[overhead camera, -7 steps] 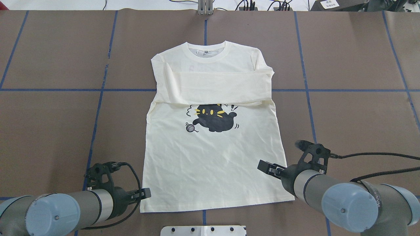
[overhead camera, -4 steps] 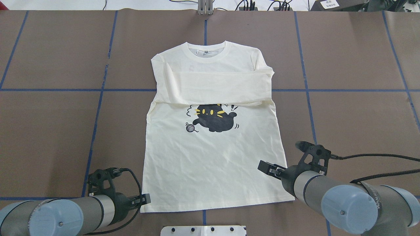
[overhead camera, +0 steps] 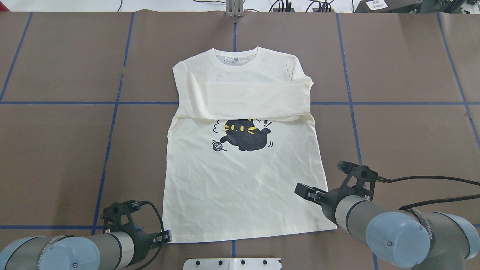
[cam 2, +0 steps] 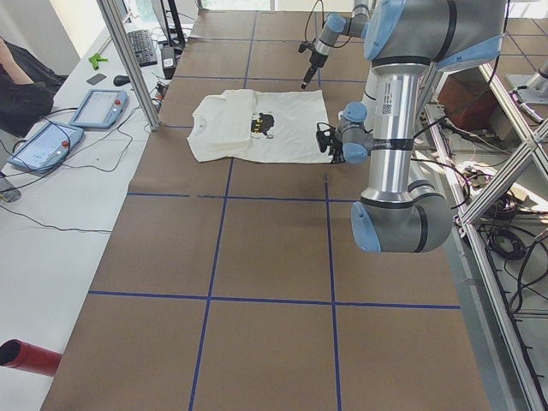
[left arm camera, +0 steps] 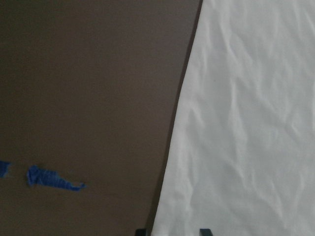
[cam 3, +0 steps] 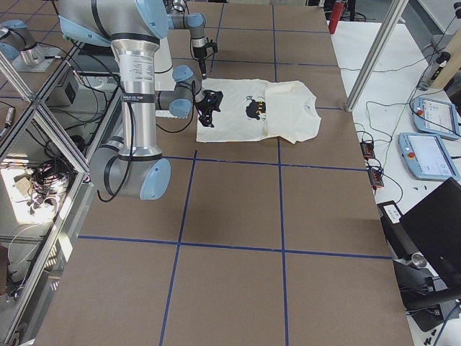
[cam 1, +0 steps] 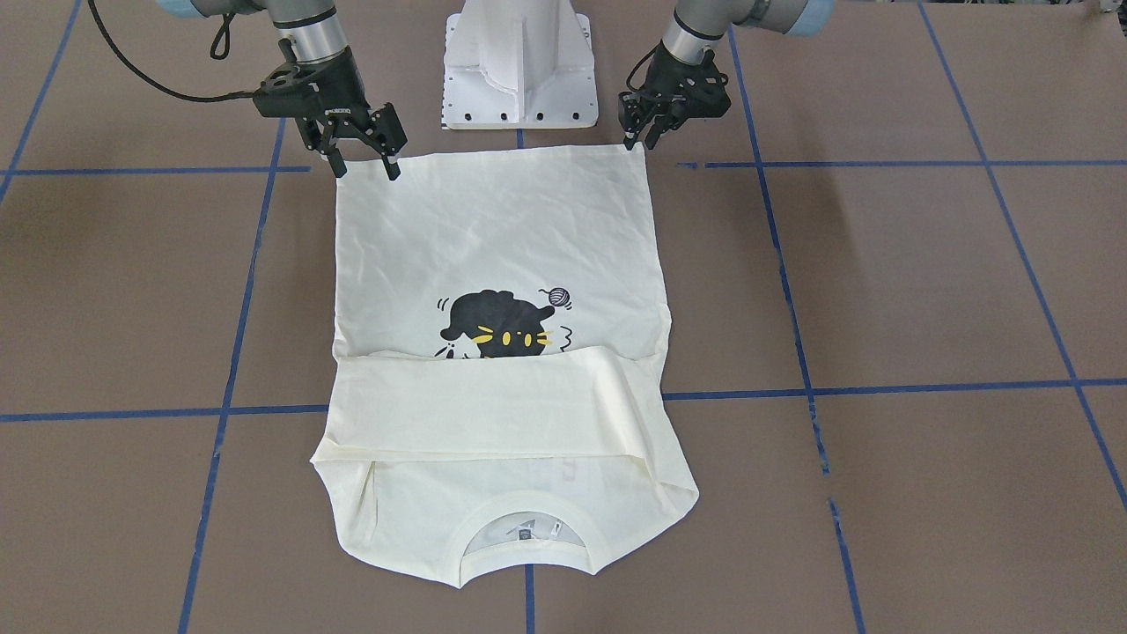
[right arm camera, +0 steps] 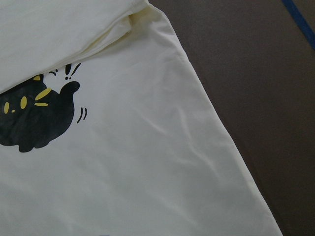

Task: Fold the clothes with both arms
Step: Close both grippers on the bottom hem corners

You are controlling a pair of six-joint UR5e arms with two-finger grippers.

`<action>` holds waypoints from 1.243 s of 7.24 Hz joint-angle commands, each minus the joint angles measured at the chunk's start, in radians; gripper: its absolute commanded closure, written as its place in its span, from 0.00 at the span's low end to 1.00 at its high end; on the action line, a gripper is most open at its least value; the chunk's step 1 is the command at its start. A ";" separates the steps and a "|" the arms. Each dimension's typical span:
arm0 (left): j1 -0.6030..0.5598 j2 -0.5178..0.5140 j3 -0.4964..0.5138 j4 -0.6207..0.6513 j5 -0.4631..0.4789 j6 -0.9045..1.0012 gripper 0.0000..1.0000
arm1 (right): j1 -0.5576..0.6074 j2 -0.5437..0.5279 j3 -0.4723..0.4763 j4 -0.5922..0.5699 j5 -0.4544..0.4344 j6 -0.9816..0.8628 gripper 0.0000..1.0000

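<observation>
From the front: seeing the shirt [cam 1: 502, 246] lying flat on the bench [cam 1: 880, 264], print up, sleeves folded across the chest. Finding the right gripper [cam 1: 365, 167] at one hem corner, jaws spread wide, and the left gripper [cam 1: 638, 139] at the other, jaws slightly parted, both pinching nothing. From overhead: placing the left one right at its corner. From the left wrist: straddling the shirt's side edge. Probably risking uneven grabs, or catching one layer only, skewing the fold.

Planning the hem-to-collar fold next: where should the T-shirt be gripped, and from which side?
Take the T-shirt by its right hem corner and left hem corner, approaching from the robot's side. It lies flat with sleeves folded across the chest, so the hem is the free straight edge. The right tool and left tool hang open by those corners.
</observation>
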 commanded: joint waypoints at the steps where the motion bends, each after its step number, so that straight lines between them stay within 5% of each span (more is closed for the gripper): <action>1: 0.003 0.000 0.003 -0.001 0.000 -0.001 0.54 | -0.001 0.004 -0.003 0.000 0.000 0.000 0.05; 5: 0.003 -0.013 0.018 0.000 0.000 -0.001 0.62 | -0.001 0.007 -0.004 0.000 0.000 0.000 0.04; 8: 0.003 -0.017 0.021 0.000 -0.002 0.002 1.00 | -0.002 0.007 -0.006 0.000 0.000 0.000 0.04; 9: 0.003 -0.017 0.021 0.000 0.000 0.009 1.00 | -0.002 0.007 -0.007 0.000 0.000 0.000 0.04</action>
